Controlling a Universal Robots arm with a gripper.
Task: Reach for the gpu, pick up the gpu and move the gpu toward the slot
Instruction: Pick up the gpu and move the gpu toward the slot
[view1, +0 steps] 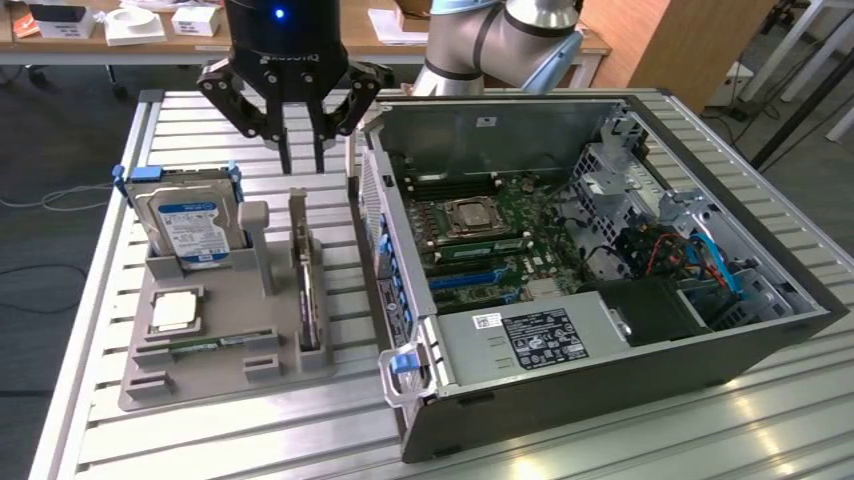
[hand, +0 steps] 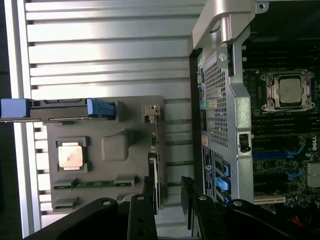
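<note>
matt plastic tray (view1: 260, 300), ribbed metal table (view1: 267, 440)

Just below my gripper (view1: 303, 160) I count one grey holder tray (view1: 256, 315) carrying four parts: one gpu (view1: 308, 290), one hard drive (view1: 194, 225), one CPU chip (view1: 175, 312) and one memory stick (view1: 200, 346). Beside my gripper stands one open computer case (view1: 601, 400), holding one motherboard (view1: 501, 255).
</note>
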